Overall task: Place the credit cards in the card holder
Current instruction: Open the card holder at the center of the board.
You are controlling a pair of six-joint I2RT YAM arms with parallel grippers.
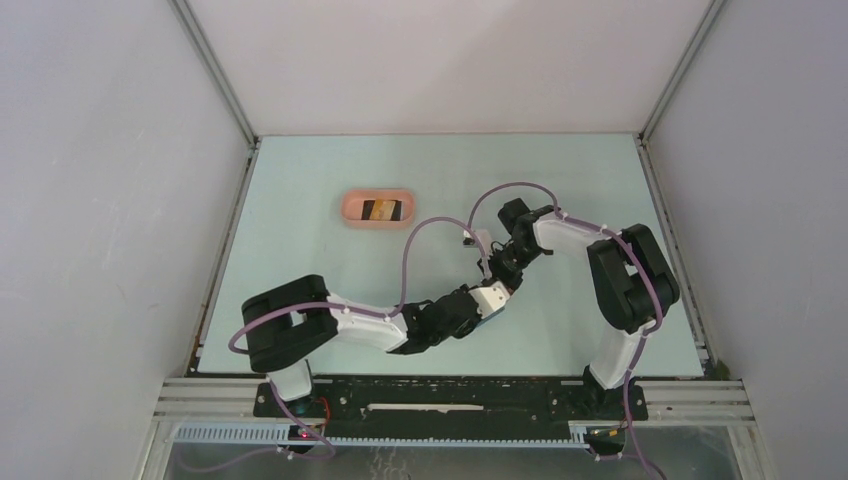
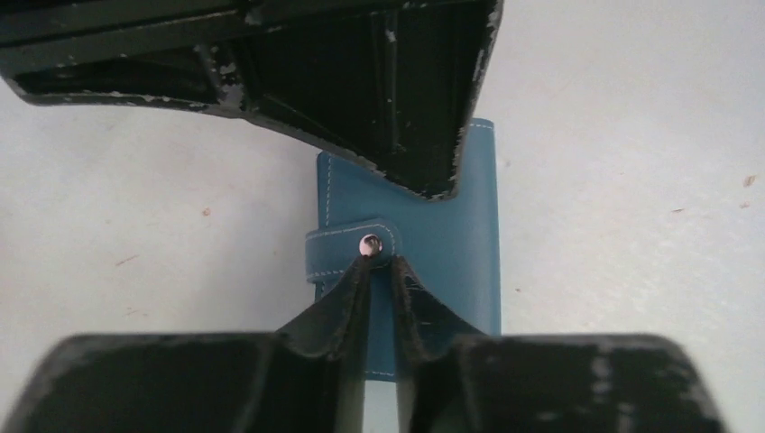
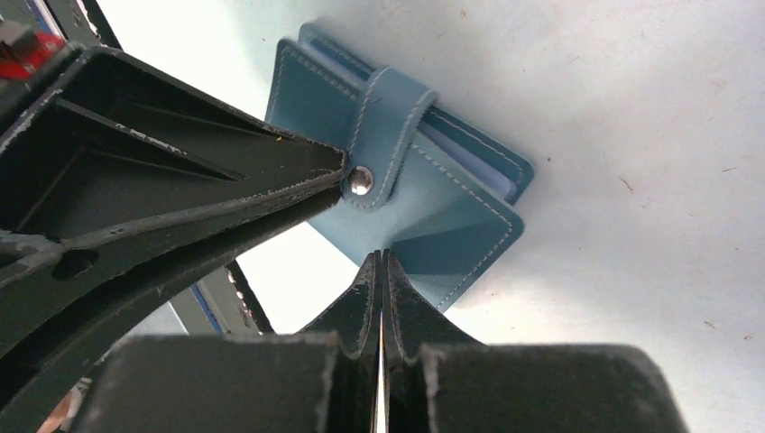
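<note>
Credit cards (image 1: 379,210), thin flat rectangles in black and tan-orange, lie in a pink oval tray (image 1: 347,208) at the left rear of the pale desk (image 1: 300,180). Nearer centre, the left claw (image 2: 381,263) is drawn narrow, its tips at the metal snap (image 2: 370,244) of the tab (image 2: 343,245); whether it grips I cannot tell. The card holder (image 2: 451,244), a small blue stitched folding wallet, lies closed between both arms. The right claw (image 3: 381,263) is shut, empty, by its cover edge.
</note>
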